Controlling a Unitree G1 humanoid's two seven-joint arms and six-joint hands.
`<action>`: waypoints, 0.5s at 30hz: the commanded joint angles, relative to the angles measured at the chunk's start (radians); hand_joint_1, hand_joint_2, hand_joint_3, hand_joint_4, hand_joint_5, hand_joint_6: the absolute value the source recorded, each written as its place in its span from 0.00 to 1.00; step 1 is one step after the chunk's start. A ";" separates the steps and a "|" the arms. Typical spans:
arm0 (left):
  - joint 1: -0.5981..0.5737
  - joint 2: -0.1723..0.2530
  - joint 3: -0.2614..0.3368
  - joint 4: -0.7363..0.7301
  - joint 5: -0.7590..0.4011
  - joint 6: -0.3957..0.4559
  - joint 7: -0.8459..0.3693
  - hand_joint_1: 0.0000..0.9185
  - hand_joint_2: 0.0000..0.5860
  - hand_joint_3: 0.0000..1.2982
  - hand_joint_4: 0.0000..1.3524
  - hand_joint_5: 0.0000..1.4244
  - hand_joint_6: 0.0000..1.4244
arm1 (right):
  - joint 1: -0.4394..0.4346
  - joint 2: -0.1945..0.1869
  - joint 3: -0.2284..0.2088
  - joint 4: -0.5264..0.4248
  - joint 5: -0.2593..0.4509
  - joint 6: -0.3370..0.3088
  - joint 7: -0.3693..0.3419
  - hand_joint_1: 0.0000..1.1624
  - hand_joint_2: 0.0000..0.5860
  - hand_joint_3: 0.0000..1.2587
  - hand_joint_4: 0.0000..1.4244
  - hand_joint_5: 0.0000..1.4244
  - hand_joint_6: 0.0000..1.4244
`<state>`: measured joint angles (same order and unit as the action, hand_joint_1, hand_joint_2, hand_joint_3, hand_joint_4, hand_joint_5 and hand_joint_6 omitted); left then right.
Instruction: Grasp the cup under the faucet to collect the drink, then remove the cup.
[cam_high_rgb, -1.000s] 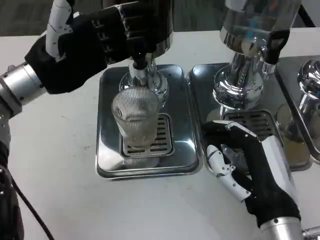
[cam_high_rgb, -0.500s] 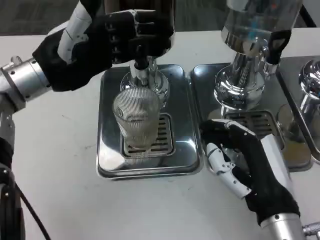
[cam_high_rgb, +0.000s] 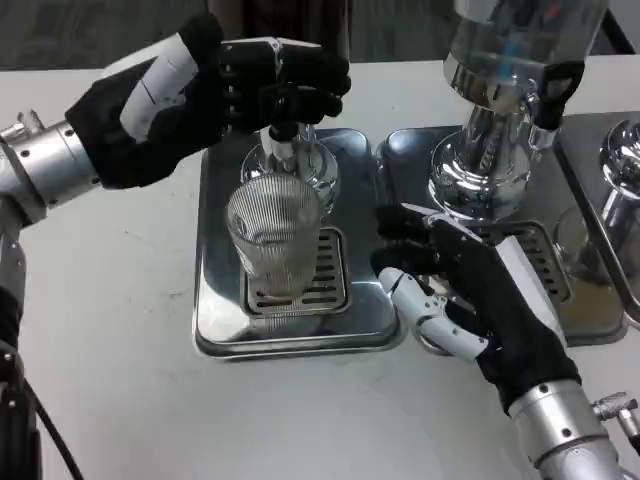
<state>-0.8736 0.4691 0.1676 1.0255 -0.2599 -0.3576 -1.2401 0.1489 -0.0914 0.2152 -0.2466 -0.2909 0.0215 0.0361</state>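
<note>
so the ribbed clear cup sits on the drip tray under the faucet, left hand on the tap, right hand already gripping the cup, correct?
Not quite. In the head view the right hand is beside the ribbed clear cup, apart from it, holding nothing. Cup on the steel drip tray and left hand at the tap are right.

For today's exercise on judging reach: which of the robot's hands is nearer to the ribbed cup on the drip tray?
Right. The right hand is beside the cup, level with it, fingers apart and not touching. The left hand is above it, at the faucet.

Bright, even light — chrome glare, soft shadows
</note>
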 joint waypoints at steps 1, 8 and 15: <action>0.030 0.005 -0.034 -0.025 0.032 -0.030 -0.014 0.00 0.09 0.25 0.17 0.16 0.12 | -0.027 0.001 -0.007 0.008 0.017 0.022 0.017 0.42 0.51 0.21 0.18 0.21 0.19; 0.044 0.010 -0.057 -0.056 0.039 -0.076 -0.004 0.00 0.08 0.25 0.17 0.16 0.12 | -0.031 0.000 -0.012 0.013 0.026 0.032 0.024 0.42 0.51 0.20 0.17 0.20 0.17; 0.060 0.012 -0.071 -0.075 0.052 -0.121 0.002 0.00 0.08 0.25 0.17 0.15 0.13 | -0.035 -0.003 -0.013 0.011 0.023 0.041 0.029 0.42 0.51 0.19 0.16 0.19 0.17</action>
<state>-0.8464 0.4844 0.1237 0.9615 -0.2312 -0.4514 -1.2161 0.1257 -0.0911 0.2072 -0.2398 -0.2778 0.0429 0.0558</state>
